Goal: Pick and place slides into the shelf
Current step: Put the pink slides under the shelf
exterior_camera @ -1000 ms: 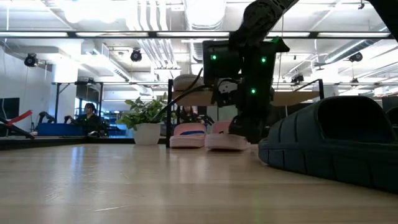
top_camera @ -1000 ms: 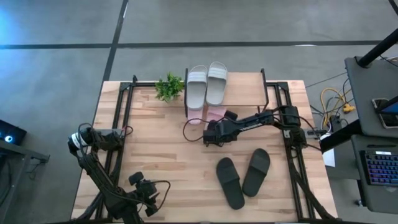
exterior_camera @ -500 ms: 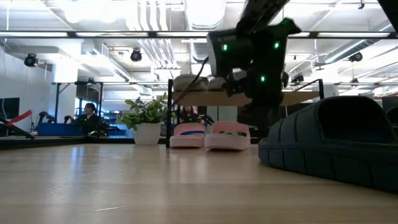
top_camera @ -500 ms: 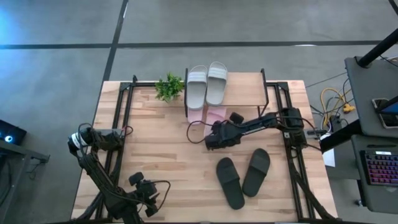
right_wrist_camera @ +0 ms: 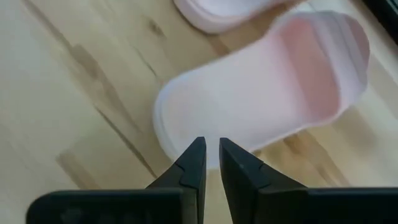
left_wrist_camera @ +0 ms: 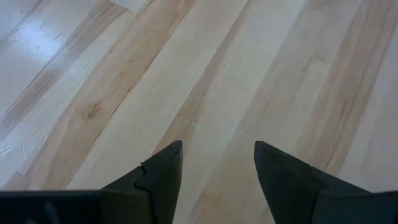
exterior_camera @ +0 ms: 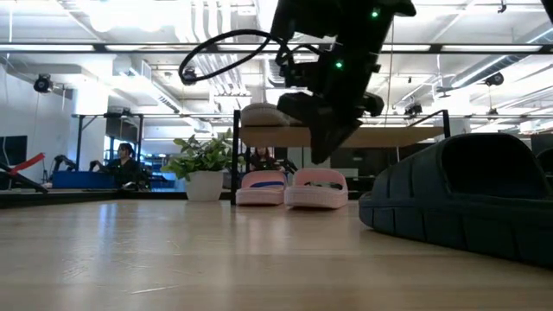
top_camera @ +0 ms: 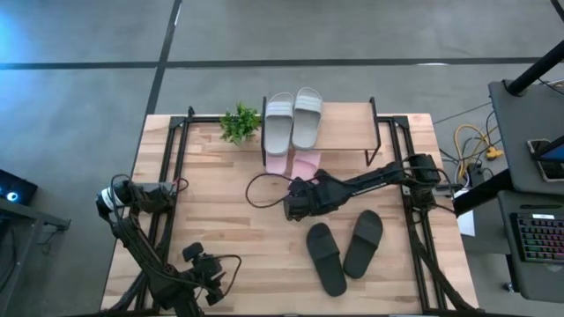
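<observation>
The shelf (top_camera: 352, 123) stands at the table's far middle. The grey-green pair (top_camera: 293, 119) lies on its top board. The pink pair (top_camera: 295, 161) lies with its soles on the table under the shelf, near ends sticking out; it also shows in the low view (exterior_camera: 292, 188) and the right wrist view (right_wrist_camera: 261, 106). The black pair (top_camera: 344, 246) lies on the table at the near right. My right gripper (top_camera: 291, 204) hangs above the table, just near of the pink pair, its fingers (right_wrist_camera: 211, 155) almost together and empty. My left gripper (left_wrist_camera: 217, 168) is open over bare table at the near left.
A small potted plant (top_camera: 240, 121) stands left of the shelf. A black cable (top_camera: 260, 187) loops from my right arm over the table. Bare wood lies across the table's left half. A person (exterior_camera: 125, 160) sits in the room beyond.
My right gripper has risen from beside the right pink slide and drawn back toward the table's near edge. The pink pair stays on the table under the shelf.
</observation>
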